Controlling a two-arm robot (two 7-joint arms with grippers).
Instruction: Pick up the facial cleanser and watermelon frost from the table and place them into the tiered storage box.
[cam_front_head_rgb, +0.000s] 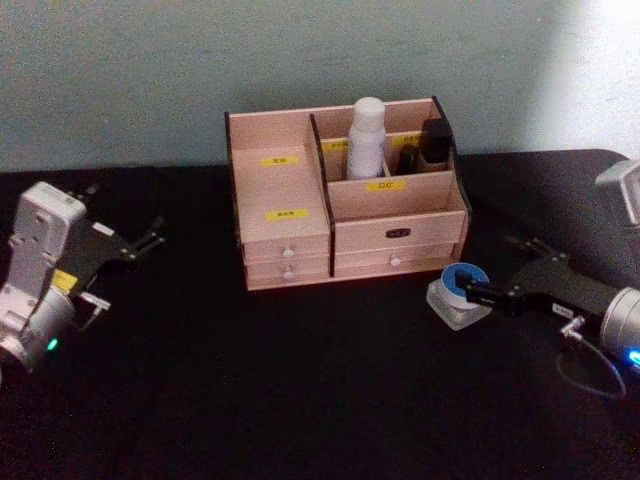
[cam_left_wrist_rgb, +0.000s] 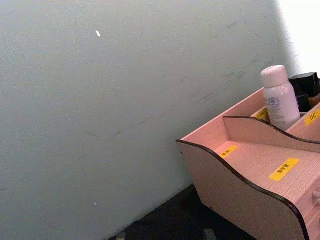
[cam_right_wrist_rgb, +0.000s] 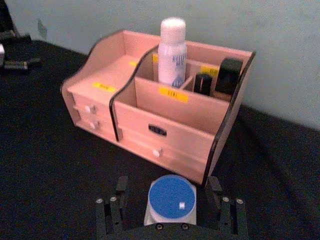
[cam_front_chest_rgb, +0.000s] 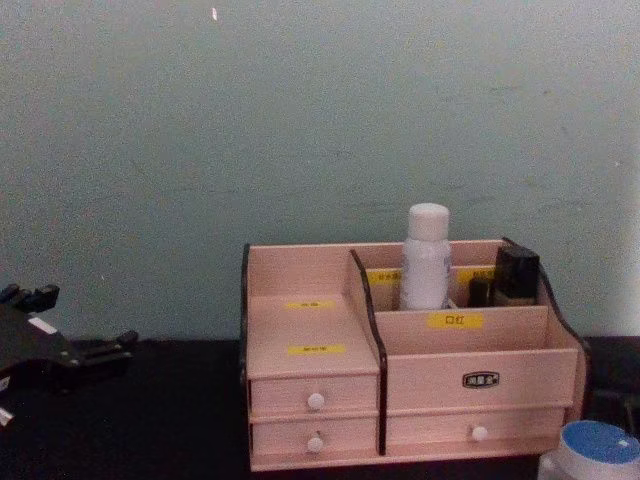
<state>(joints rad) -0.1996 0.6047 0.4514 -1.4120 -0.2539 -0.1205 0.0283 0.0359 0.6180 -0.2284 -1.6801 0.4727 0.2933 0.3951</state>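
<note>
Black table (cam_front_head_rgb: 300, 400) bears the tiered storage box (cam_front_head_rgb: 290, 255); at its four o'clock the right gripper (cam_right_wrist_rgb: 167, 184), fingers released, flanks the watermelon frost (cam_front_head_rgb: 455, 300); the left gripper (cam_front_head_rgb: 125, 268) idles at nine o'clock, fingers spread.

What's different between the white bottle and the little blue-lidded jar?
The white bottle is tall and slim; the blue-lidded jar is short and squat. The bottle stands in the tiered storage box's rear compartment; the jar sits on the table, between the right end effector's open fingers. Both stand upright.
</note>
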